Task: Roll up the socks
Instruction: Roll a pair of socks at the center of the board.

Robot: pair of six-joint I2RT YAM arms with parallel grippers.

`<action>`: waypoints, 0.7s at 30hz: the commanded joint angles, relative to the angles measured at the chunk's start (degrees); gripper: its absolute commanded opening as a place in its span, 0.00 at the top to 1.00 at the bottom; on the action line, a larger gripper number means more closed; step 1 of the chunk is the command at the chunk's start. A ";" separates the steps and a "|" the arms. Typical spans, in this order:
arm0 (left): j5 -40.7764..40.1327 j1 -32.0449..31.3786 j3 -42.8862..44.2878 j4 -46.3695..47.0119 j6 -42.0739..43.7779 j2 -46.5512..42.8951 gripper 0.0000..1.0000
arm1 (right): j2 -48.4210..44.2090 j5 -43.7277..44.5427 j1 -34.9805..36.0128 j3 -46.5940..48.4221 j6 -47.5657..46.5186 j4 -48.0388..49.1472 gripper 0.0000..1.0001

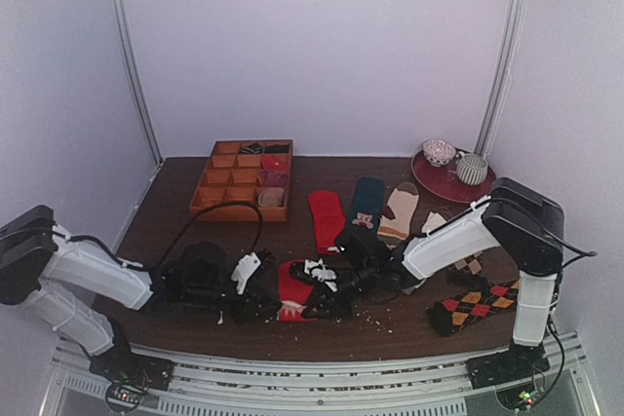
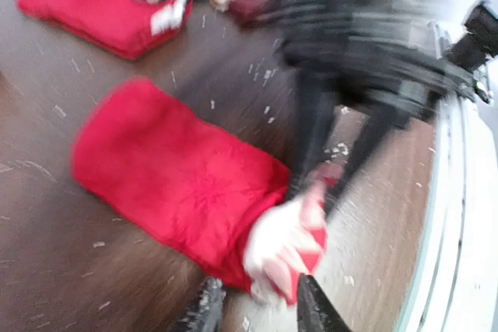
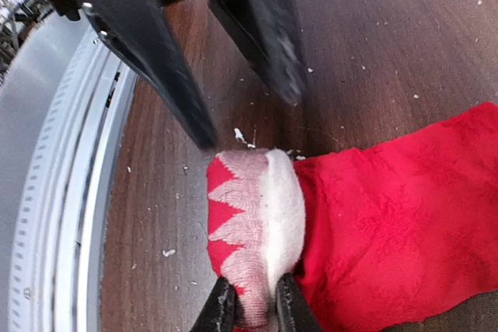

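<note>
- The red sock (image 3: pixel 389 215) was laid flat near the front of the table (image 1: pixel 175 231), with its cream patterned end (image 3: pixel 249 207) nipped tight in the right pincer (image 3: pixel 253 310).
- The left pincer (image 2: pixel 259 307) was held wide beside that end, with nothing gripped.
- The roll was judged barely begun. Next, the end would need to be turned over onto the red cloth.
- The dark wood was flecked with pale crumbs (image 3: pixel 241 138), and plain white walls (image 1: pixel 322 46) were seen all round.

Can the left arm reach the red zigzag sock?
Probably yes. The left gripper is right by the zigzag end of the red sock, jaws open, nothing between. The right gripper pinches that same end.
</note>
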 commanded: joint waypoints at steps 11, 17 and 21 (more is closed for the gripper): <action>2.82 -1.33 -5.83 22.00 19.89 0.56 0.42 | 11.54 -6.57 -5.01 11.31 12.46 -35.01 0.89; 4.64 -1.62 -4.39 22.50 22.74 5.03 0.22 | 12.33 -6.41 -5.16 13.30 12.64 -37.01 0.89; 4.91 -1.60 -4.37 22.81 23.38 7.26 0.21 | 13.02 -6.42 -5.33 14.25 12.73 -37.37 0.89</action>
